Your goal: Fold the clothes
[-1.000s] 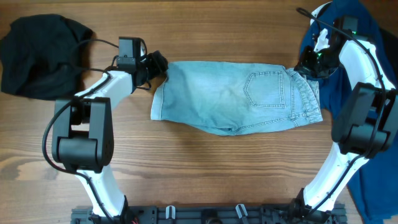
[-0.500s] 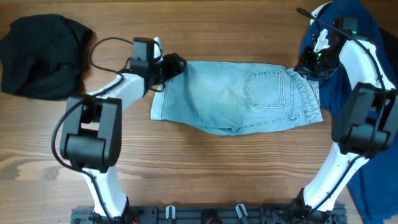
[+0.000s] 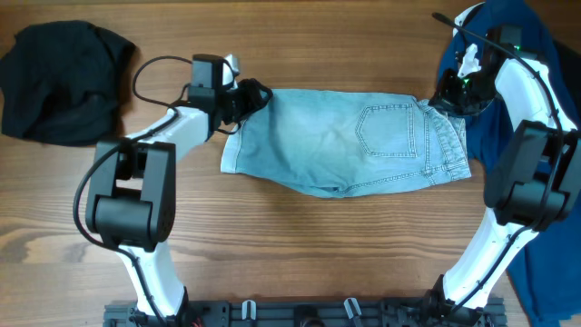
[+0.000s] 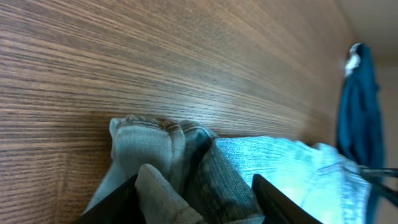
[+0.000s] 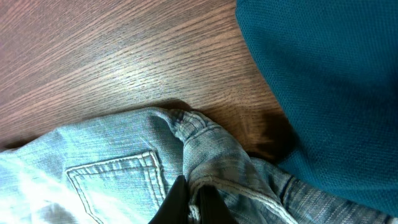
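Denim shorts [image 3: 345, 141] are partly raised off table [image 3: 300, 263]. Our right tool [image 3: 445, 98] pinches the waistband [image 5: 205, 143]; left tool [image 3: 250, 94] straddles bunched hem [image 4: 155, 134], we can't tell if clamped. Step: securing both ends. Next needs firm grip, then even lift & fold.

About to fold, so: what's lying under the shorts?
Wood table shows all around the shorts; their waistband end meets the blue garment. Whether anything lies beneath the denim cannot be seen: it is covered.

Pale-blue denim shorts [image 3: 345, 141], dark-blue garment [image 5: 323, 74] and black garment [image 3: 59, 82] show against a brown wood-grained table [image 3: 290, 254].
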Available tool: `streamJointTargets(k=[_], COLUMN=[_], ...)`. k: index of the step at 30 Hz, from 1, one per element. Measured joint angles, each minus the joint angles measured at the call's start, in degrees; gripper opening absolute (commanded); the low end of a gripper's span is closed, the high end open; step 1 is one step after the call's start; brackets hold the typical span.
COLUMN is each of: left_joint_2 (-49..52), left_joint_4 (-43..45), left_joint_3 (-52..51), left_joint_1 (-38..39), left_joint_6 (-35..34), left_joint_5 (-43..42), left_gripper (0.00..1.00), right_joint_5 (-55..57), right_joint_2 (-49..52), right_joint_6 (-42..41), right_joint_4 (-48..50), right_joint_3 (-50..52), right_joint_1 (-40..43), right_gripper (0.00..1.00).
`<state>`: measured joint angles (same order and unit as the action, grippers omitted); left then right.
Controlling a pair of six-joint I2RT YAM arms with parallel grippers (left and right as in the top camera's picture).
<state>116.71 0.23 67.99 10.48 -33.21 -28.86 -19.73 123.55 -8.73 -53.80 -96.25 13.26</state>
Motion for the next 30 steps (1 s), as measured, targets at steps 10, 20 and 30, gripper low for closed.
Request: streamJointTargets(k=[10,20,30], left_joint_2=[-10.1,-11.5,-3.1], left_joint_4=[-0.6,-9.4,-11.4], left_joint_3=[-0.4,-0.4,-0.4], left_joint_1=[-2.3,-2.3,-4.2], left_joint_6=[-0.6,-0.3,0.1], left_joint_5=[-6.5,-0.7,7.5], left_gripper=[0.45,0.73,0.75], right_joint_5=[0.0,0.0,-0.2], right_joint_2=[0.0,0.0,0.0], right_joint_6=[0.0,0.0,0.0], right_joint_4=[0.0,-0.1,-0.9], right_joint_3=[0.0,0.0,0.0], right_joint_1=[0.0,0.0,0.0], right_gripper=[0.04,0.04,0.04])
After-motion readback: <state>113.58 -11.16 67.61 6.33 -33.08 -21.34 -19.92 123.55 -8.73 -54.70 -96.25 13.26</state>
